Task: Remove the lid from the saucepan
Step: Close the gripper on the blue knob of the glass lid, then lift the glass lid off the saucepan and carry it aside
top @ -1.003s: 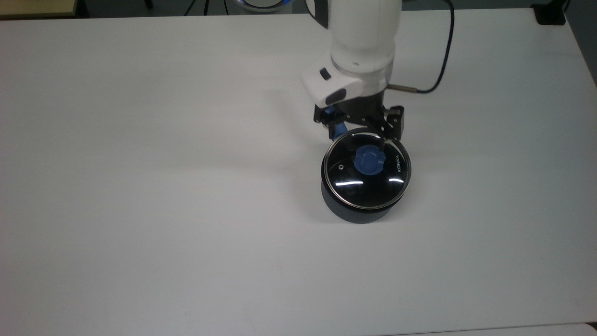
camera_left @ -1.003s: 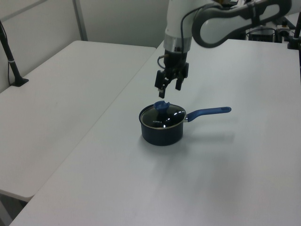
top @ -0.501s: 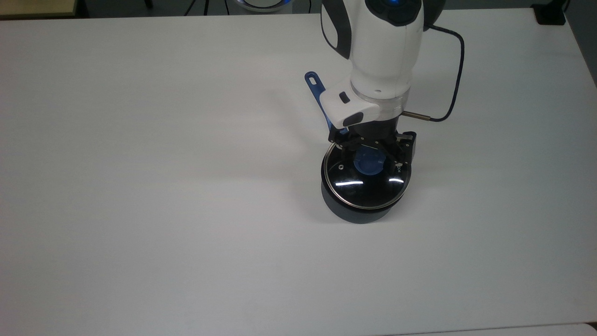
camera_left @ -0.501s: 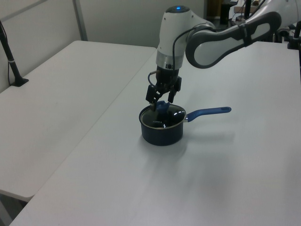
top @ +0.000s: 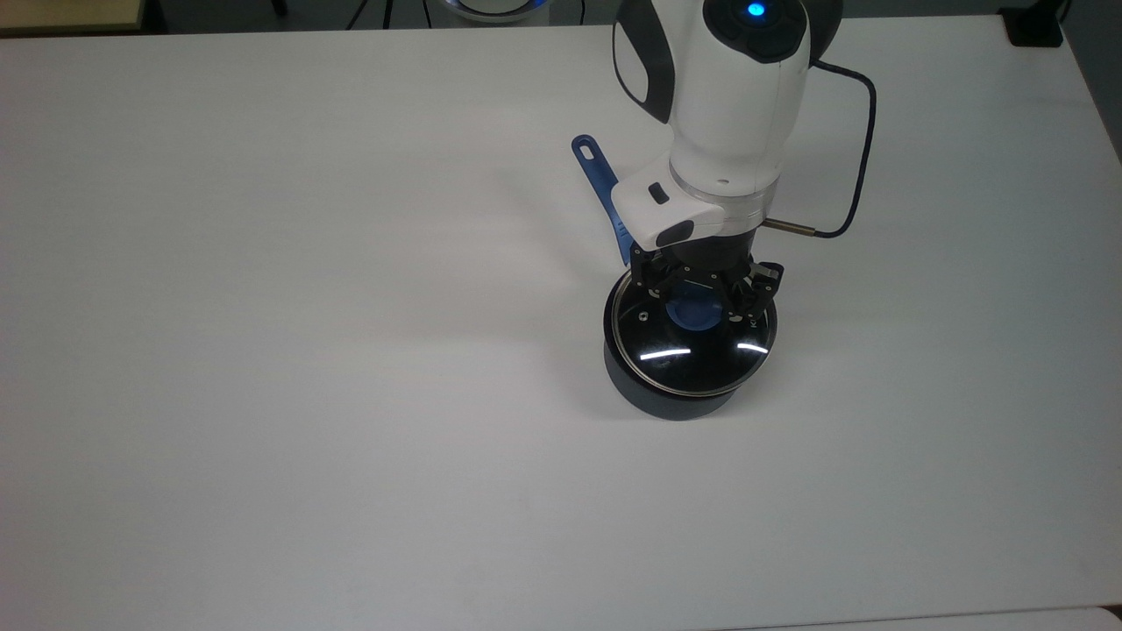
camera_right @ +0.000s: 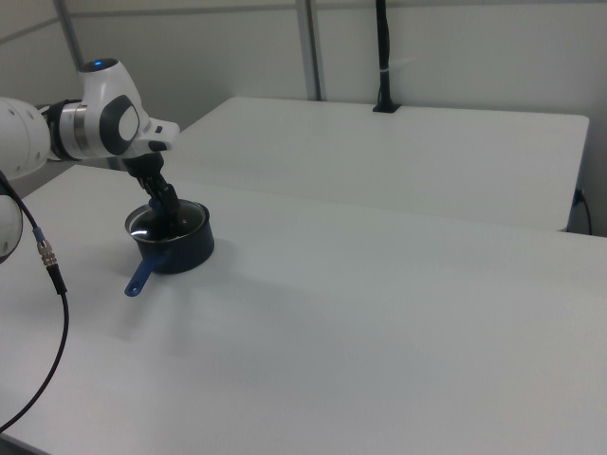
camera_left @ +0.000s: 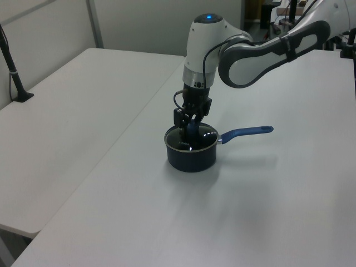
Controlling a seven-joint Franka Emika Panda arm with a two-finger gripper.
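The dark saucepan (top: 666, 405) stands on the white table, its long blue handle (top: 600, 180) pointing toward the top view's upper left. The glass lid (top: 692, 361) sits on it, steel rim all round. My gripper (top: 703, 296) is lowered onto the lid, open, one finger on each side of the blue knob (top: 692, 315). In the left view the gripper (camera_left: 188, 129) reaches down into the saucepan's (camera_left: 192, 158) top, with the handle (camera_left: 247, 132) pointing to the left view's right. In the right view the gripper (camera_right: 169, 210) stands over the saucepan (camera_right: 185, 254).
The white table (top: 263, 350) is bare around the pan. A dark cable (top: 863, 149) loops from the wrist on the top view's right. A second white table (camera_left: 67, 111) with a black post (camera_left: 11, 67) adjoins on the left view's left.
The gripper came down from above the saucepan's far edge onto the lid, and its fingers now stand on either side of the knob. The saucepan and lid have not moved.
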